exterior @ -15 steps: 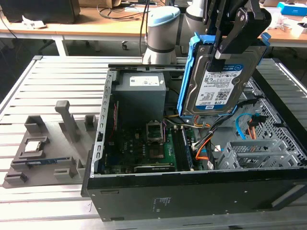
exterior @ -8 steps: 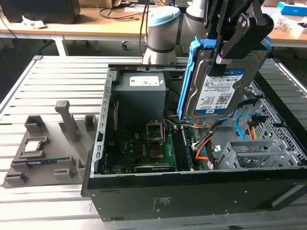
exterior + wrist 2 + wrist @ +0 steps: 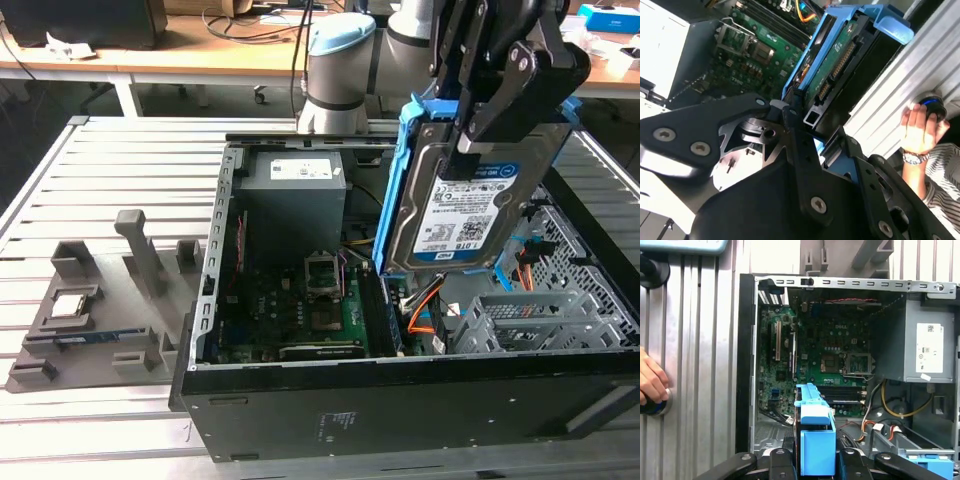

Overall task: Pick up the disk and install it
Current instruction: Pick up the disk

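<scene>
The disk (image 3: 455, 205), a silver hard drive with a white-and-blue label in a blue plastic bracket, hangs tilted on edge above the open computer case (image 3: 400, 405). My gripper (image 3: 478, 135) is shut on its upper edge, coming down from above. The disk sits over the case's side toward the exterior view's right, above the grey drive bay (image 3: 535, 320). In the second wrist view the disk (image 3: 840, 60) shows its green circuit side, clamped by my gripper (image 3: 807, 125). In the first wrist view the bracket's blue end (image 3: 815, 437) stands between the black fingers (image 3: 777, 462).
Inside the case lie the green motherboard (image 3: 300, 310), a grey power supply (image 3: 295, 195) and orange cables (image 3: 425, 310). A grey fixture tray (image 3: 100, 310) rests on the slatted table at the exterior view's left. A person's hand (image 3: 920, 130) rests on a button beside the case.
</scene>
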Robot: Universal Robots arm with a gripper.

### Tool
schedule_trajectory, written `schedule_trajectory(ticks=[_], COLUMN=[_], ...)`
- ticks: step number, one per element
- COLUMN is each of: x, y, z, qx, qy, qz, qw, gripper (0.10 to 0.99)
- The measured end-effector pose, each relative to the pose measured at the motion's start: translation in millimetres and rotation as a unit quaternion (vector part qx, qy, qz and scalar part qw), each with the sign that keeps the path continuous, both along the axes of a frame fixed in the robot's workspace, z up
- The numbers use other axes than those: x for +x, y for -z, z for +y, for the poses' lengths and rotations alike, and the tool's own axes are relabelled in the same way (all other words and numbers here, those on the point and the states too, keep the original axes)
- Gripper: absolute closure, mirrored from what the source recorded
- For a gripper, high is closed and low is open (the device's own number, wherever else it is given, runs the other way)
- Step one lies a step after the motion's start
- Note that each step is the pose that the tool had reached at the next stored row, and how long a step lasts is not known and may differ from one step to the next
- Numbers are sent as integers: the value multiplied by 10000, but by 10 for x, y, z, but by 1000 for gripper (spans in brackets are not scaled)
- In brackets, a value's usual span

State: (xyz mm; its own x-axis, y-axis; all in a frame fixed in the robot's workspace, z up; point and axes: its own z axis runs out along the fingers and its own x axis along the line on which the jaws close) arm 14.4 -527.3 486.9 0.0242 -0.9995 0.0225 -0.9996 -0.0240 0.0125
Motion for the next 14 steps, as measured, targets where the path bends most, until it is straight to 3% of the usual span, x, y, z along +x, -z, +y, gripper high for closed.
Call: schedule_trajectory(ticks=[1,4,6,9,10,12,14], x=[0,-1,10,112,195,279,446], y=[3,17,24,26,27,27,29], z=[0,0,-9,-13,-14,-13,-13], qx=[-26,-28,-23,-24,-24,-25,-26], qy=[43,339,396,396,396,396,395], qz=[-1,0,1,7,15,24,36], qw=[10000,9994,9992,9992,9992,9992,9992], gripper=[722,722,722,722,722,722,722])
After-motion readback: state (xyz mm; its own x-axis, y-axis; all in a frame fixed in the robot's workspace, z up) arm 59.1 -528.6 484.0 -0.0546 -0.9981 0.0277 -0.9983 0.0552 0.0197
